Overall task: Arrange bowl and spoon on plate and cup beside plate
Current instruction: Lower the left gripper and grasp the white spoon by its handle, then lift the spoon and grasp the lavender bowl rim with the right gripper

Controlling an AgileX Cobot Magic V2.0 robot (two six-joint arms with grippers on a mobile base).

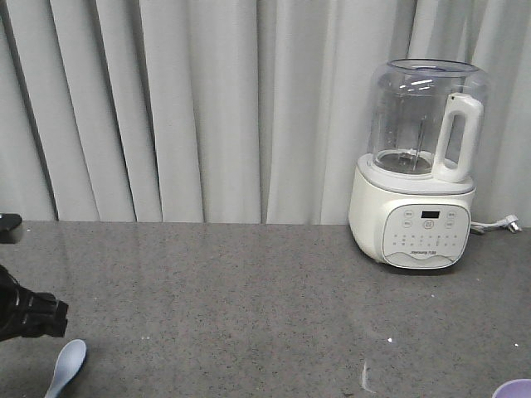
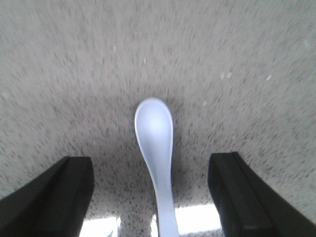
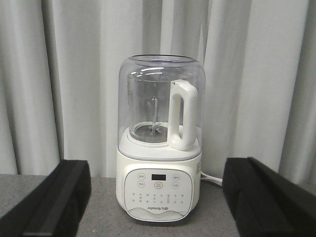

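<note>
The pale blue spoon (image 2: pixel 155 129) lies on the grey speckled counter with its scoop pointing away from me. Its handle runs back between the two black fingers (image 2: pixel 59 192) of my left gripper (image 2: pixel 150 165), which stands open well above the spoon. In the front view the spoon (image 1: pixel 66 366) sits at the bottom left, just right of my left gripper (image 1: pixel 33 313). A sliver of the lavender bowl (image 1: pixel 514 388) shows at the bottom right corner. My right gripper (image 3: pixel 158 168) is open, holds nothing and hangs above the counter. The plate and the cup are out of view.
A white blender (image 1: pixel 419 166) with a clear jug stands at the back right of the counter (image 1: pixel 249 298), its cable trailing to the right. My right gripper faces the blender (image 3: pixel 159 148). Grey curtains (image 1: pixel 207 99) close off the back.
</note>
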